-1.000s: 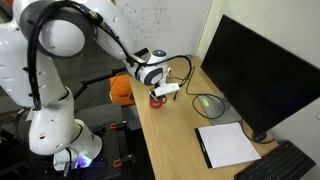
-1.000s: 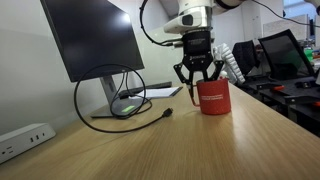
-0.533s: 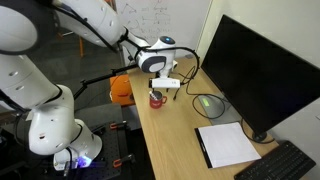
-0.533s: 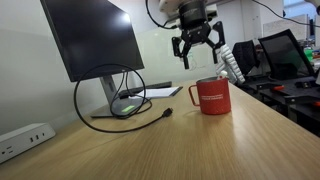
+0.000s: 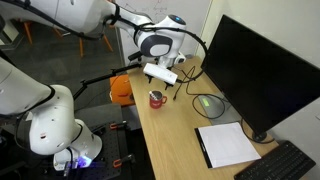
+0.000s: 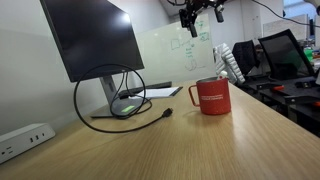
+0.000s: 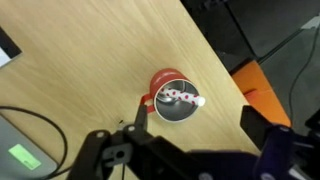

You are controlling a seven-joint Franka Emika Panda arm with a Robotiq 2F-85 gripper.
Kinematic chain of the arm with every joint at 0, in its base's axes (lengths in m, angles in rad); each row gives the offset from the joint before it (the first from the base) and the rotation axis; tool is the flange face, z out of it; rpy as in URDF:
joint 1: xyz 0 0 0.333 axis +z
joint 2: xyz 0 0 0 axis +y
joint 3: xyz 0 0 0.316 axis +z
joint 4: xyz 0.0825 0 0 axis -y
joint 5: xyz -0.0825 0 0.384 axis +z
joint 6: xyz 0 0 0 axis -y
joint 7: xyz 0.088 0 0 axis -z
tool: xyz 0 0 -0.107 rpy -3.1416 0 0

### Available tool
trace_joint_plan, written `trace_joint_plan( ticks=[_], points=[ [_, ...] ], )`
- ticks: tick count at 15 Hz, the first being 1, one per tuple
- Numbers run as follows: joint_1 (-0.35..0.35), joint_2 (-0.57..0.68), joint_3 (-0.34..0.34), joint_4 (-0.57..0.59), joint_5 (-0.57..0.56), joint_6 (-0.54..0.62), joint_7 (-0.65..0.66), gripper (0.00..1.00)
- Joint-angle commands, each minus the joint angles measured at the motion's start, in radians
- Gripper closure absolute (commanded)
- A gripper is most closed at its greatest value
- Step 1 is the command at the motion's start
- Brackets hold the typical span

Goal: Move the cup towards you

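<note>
Claw (image 6: 204,14) has lifted higher above standing cup (image 6: 212,96).

In an exterior view the gripper (image 5: 167,83) hangs clear above the red cup (image 5: 156,99) on the wooden desk (image 5: 170,140), with an orange boxy thing (image 5: 121,89) at the cup's ten o'clock, a dark monitor (image 5: 265,75) at three and a white sheet (image 5: 227,144) at four.

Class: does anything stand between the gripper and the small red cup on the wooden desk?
Nothing visible does. The open gripper hangs high above the small round red cup, with only air between them. The black cable loop lies aside, by the monitor stand.
</note>
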Motion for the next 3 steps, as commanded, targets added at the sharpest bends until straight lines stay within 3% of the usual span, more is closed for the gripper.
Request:
trace_joint_plan(
  ticks=[1, 3],
  points=[
    [0.027, 0.004, -0.032, 0.019, 0.061, -0.041, 0.157, 0.0],
    [0.036, 0.0, -0.039, 0.013, 0.086, -0.029, 0.184, 0.0]
  ],
)
